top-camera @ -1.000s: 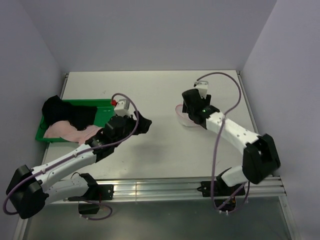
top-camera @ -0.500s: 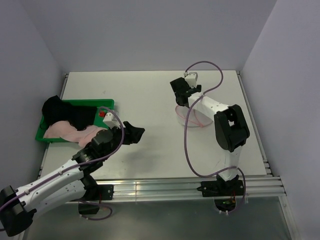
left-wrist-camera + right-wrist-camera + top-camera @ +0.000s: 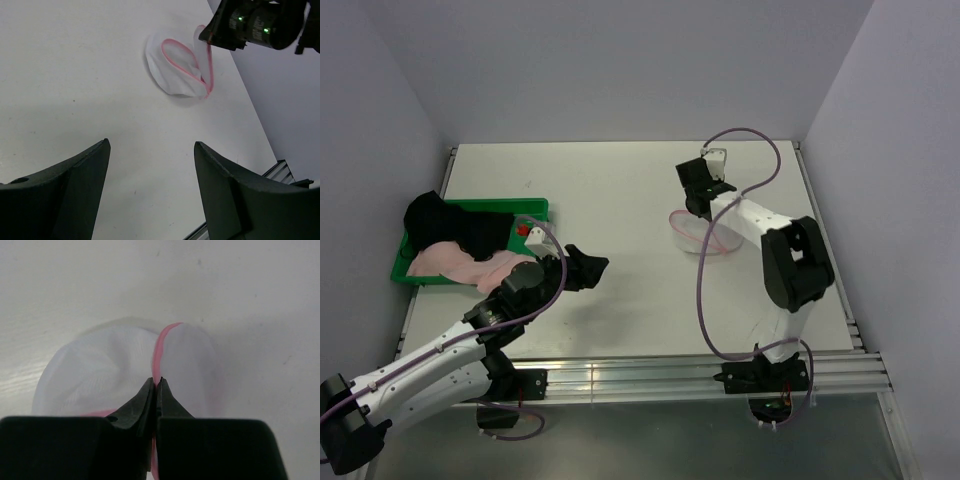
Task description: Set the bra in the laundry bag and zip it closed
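The laundry bag point(image 3: 704, 238) is a small white mesh pouch with pink trim, lying right of the table's centre. My right gripper point(image 3: 698, 210) is shut on its pink rim point(image 3: 161, 347), lifting that edge off the table. In the left wrist view the bag point(image 3: 172, 70) lies partly open under the right gripper point(image 3: 209, 39). My left gripper point(image 3: 592, 266) hovers open over bare table, left of the bag, with nothing between its fingers point(image 3: 90, 165). A black garment point(image 3: 450, 224) and a pink garment point(image 3: 460, 264) lie in the tray; I cannot tell which is the bra.
A green plastic tray point(image 3: 520, 205) holding the garments sits at the table's left edge. Grey walls close in the table on the left, back and right. A metal rail point(image 3: 640, 378) runs along the near edge, by the arm bases.
The right gripper has moved across and down and closed on the bag's pink rim. The left arm drew back toward the near left early on and has since held still, open.
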Motion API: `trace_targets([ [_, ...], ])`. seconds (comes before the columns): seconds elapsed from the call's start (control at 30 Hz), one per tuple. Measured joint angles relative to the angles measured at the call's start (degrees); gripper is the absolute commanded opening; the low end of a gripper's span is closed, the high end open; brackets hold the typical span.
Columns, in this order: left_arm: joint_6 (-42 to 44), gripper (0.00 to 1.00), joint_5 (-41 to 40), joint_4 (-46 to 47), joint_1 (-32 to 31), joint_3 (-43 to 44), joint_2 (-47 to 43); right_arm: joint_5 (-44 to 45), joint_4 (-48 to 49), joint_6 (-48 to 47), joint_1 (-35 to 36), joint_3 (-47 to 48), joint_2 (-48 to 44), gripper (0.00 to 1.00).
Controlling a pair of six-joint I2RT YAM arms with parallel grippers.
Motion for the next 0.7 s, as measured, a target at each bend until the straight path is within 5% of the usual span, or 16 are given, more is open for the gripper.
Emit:
trace_targets([
  [0.43, -0.13, 0.73, -0.20, 3.08, -1.49, 0.02, 6.10, -28.33, 29.38, 6.95, -12.15, -28.96, -28.61, 0.01],
  [0.7, 0.02, 0.74, -0.20, 4.79, -2.62, 3.15, 14.86, -30.69, 30.91, 12.74, -17.33, -36.68, -28.79, 0.24],
])
